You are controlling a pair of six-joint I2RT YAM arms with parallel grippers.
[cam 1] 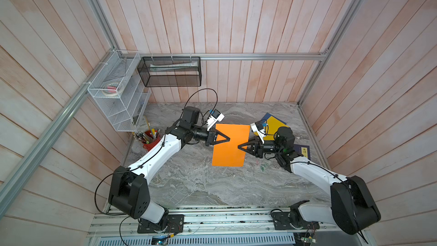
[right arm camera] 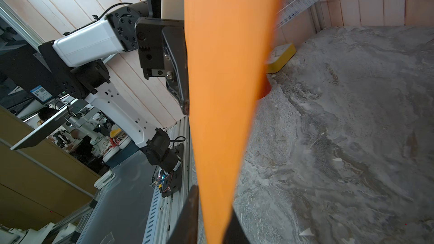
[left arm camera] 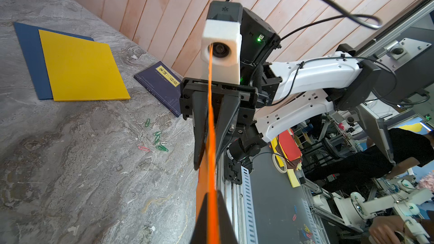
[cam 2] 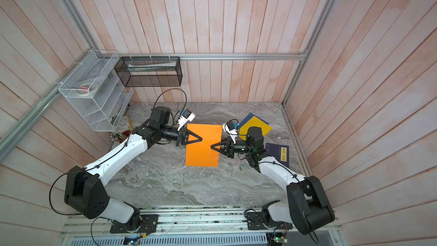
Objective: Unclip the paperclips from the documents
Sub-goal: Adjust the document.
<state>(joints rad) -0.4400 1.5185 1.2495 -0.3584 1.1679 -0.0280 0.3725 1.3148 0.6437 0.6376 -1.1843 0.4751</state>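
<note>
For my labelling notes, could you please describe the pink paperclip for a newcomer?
On the marble table, find the navy book with a gold label. Loose paperclips lie beside it; the pink paperclip is alone among green and silvery ones.

Grey marbled tabletop (cam 1: pixel 189 185) — lying directly on it: dark blue sheet (left arm camera: pixel 30 55) far right, navy book (left arm camera: pixel 162 85) nearby, loose paperclips (left arm camera: pixel 156 140) — red pen cup (cam 1: pixel 150 141) at left.

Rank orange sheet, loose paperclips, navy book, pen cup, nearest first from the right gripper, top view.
1. orange sheet, clamped in the right gripper
2. loose paperclips, beside its wrist
3. navy book, table's right side
4. pen cup, far left
</note>
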